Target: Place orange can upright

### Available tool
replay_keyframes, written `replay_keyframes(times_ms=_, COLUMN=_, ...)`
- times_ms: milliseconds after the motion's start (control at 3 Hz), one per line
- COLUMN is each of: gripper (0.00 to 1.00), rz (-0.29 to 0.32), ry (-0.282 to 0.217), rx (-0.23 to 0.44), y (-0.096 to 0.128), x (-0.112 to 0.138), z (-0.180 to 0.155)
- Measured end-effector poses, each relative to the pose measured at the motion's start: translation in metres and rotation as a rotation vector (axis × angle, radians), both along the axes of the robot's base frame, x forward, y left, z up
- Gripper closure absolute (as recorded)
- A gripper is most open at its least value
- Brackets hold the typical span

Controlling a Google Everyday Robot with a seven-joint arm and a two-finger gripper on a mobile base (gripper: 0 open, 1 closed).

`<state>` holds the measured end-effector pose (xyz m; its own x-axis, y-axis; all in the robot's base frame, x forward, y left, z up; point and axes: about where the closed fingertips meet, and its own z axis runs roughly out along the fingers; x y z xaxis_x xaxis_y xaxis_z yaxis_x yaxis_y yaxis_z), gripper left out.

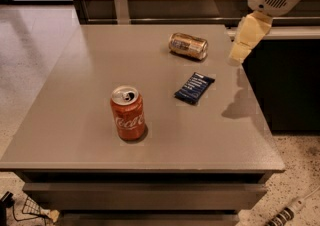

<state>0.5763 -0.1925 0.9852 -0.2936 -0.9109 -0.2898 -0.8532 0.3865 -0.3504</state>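
Note:
The orange can (188, 45) is golden-orange with a pale band and lies on its side at the far middle of the grey table (75, 115). My gripper (239, 53) hangs from the white arm at the upper right, above the table's right edge. It is to the right of the can and apart from it, and it holds nothing that I can see.
A red Coca-Cola can (128, 113) stands upright near the front middle. A dark blue snack packet (194, 88) lies flat between the two cans. A glass rail with metal posts (120, 4) runs behind the table. A dark counter (290, 70) stands at the right.

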Motion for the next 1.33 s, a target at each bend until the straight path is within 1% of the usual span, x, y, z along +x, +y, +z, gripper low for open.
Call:
replay_keyframes(times_ms=333, gripper=0.0, rz=-0.018, ry=0.004, rx=-0.011, y=0.011, x=0.039, z=-0.004)
replay_keyframes(times_ms=667, gripper=0.0, rz=0.017, ry=0.045, rx=0.004, y=0.026, x=0.114, z=-0.025)
replay_keyframes(times_ms=1000, gripper=0.0, rz=0.017, ry=0.045, rx=0.003, y=0.027, x=0.113, z=-0.026)
replay_keyframes(times_ms=1333, gripper=0.0, rz=0.016, ry=0.051, rx=-0.008, y=0.033, x=0.117, z=-0.03)
